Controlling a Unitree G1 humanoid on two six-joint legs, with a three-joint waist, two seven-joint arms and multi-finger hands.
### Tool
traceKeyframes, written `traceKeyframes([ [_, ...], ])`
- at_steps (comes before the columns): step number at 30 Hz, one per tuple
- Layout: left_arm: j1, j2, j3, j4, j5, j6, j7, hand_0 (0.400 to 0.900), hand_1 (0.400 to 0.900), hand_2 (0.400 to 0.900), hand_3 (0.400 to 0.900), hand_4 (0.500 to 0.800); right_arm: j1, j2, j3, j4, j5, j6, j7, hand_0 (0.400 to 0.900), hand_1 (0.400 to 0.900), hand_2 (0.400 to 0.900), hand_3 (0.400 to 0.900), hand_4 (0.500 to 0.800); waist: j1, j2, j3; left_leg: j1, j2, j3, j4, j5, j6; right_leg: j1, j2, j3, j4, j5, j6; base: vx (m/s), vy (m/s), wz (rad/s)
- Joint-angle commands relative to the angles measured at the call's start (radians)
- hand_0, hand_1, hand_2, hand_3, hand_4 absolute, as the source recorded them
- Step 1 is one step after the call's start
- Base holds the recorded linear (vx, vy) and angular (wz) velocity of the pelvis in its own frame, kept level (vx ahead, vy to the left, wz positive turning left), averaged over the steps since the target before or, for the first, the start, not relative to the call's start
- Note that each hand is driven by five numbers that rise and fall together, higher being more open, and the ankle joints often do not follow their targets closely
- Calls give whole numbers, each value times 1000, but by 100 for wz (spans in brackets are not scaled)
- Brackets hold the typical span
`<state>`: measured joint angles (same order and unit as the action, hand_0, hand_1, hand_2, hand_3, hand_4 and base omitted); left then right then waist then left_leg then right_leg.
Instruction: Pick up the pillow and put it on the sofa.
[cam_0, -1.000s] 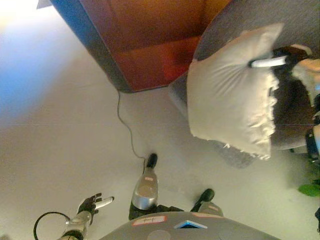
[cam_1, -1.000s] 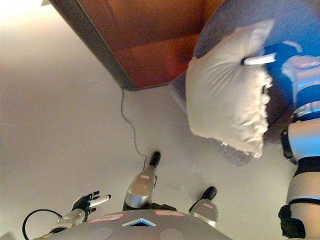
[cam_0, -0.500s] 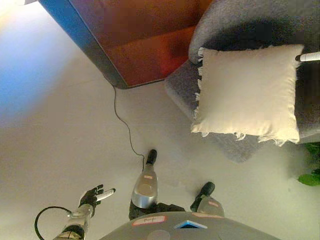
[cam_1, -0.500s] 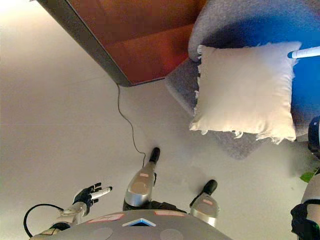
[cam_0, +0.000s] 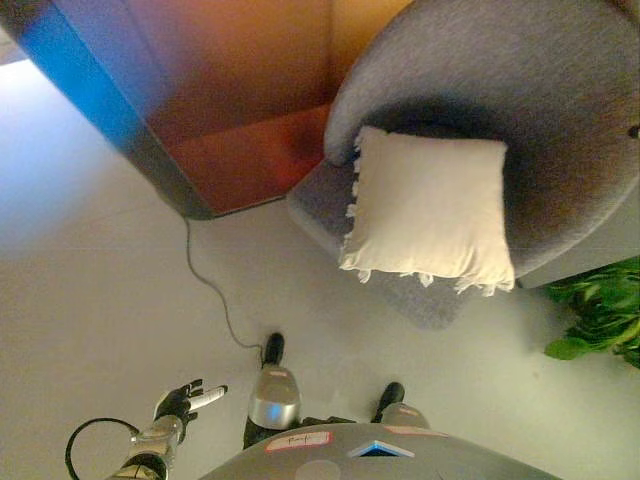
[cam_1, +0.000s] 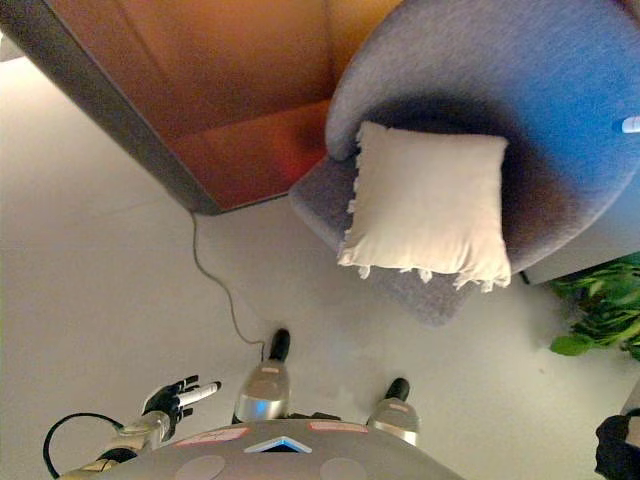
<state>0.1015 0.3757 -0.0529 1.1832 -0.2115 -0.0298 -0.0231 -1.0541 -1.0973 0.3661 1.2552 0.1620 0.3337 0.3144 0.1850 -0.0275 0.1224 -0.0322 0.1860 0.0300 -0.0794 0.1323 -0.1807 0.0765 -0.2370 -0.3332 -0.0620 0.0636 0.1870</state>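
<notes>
The cream pillow (cam_0: 430, 215) with fringed edges lies on the seat of the grey round-backed sofa chair (cam_0: 520, 70). Its lower edge hangs a little over the seat's front. Nothing is holding it. Of my right hand (cam_1: 630, 124) only a white fingertip shows at the right edge, over the sofa's back and apart from the pillow. My left hand (cam_0: 180, 403) hangs low at the lower left above the floor, fingers spread and holding nothing.
A reddish-brown wooden cabinet (cam_0: 220, 90) with a dark edge stands left of the sofa. A green plant (cam_0: 600, 315) grows at the right, beside the sofa's front. Pale floor (cam_0: 90, 280) stretches to the left.
The pillow was gripped in the air by my right hand, then came down onto the seat. The hand has let go and drawn off right. The whole view has shifted.
</notes>
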Motion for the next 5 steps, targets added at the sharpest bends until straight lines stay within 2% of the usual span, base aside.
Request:
traceKeyframes([
  [1,-8,52,-8,75,-22,11,21,900,900,900,900,800,233,-1,-115,-190,156,-129,-6,900,900,900,900,800,-27,4,-53,40,29,3,8,-37,24,3,7,12,45,-44,-21,-16,28,-21],
  [3,-29,39,13,82,-25,12,38,900,900,900,900,800,452,134,-222,-275,177,-152,40,900,900,900,900,800,-52,-4,-58,65,28,20,11,-52,32,11,12,33,40,-43,-22,-27,33,-22],
  [5,-51,33,26,89,-39,12,40,900,900,900,900,800,559,229,-260,-271,119,-169,67,900,900,900,900,800,-64,-9,-58,82,28,33,12,-63,35,19,12,43,38,-43,-23,-27,31,-15],
])
